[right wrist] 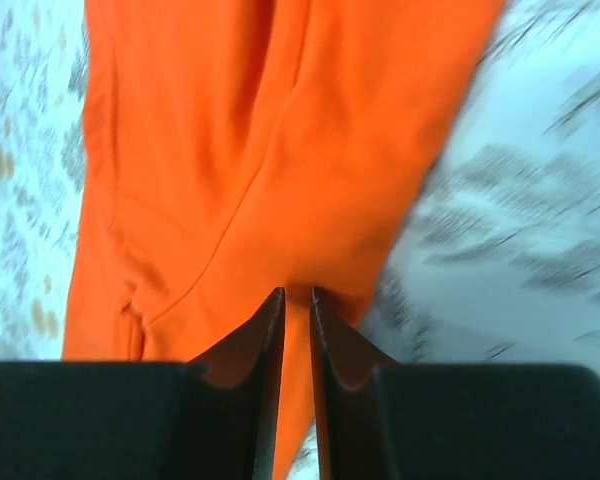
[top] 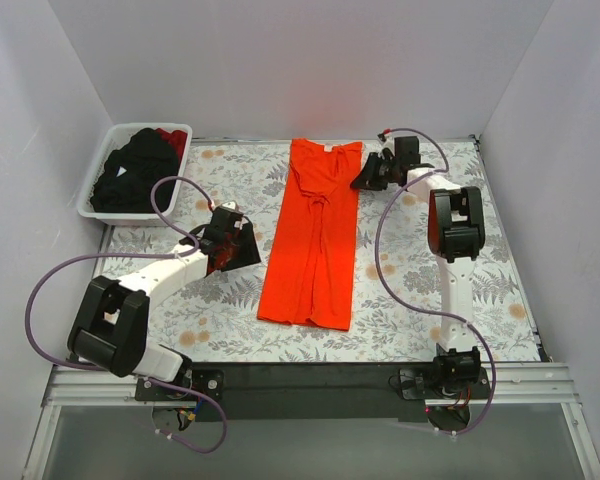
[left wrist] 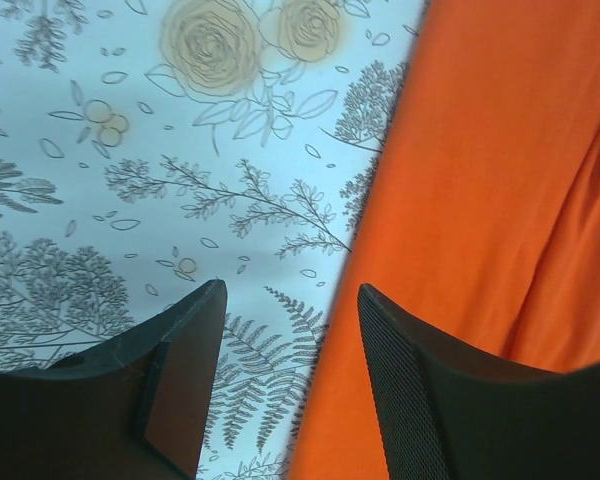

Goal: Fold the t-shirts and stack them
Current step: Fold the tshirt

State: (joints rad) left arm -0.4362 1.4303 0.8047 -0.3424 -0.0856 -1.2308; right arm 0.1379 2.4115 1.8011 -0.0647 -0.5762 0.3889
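One orange t-shirt [top: 310, 240] folded lengthwise, right tool [right wrist: 298, 292] starting to open at its edge, left tool [left wrist: 290, 295] spread apart alongside.

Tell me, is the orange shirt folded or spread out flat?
Partly folded: the orange shirt lies as a long narrow strip, sides turned in to meet along the middle, not folded across its length.

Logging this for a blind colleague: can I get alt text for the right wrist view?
The right arm's black jaws, nearly closed at bottom centre, are over the orange t-shirt, which fills the upper left and middle of the view. A blurred floral tablecloth shows to the right and along the left edge.
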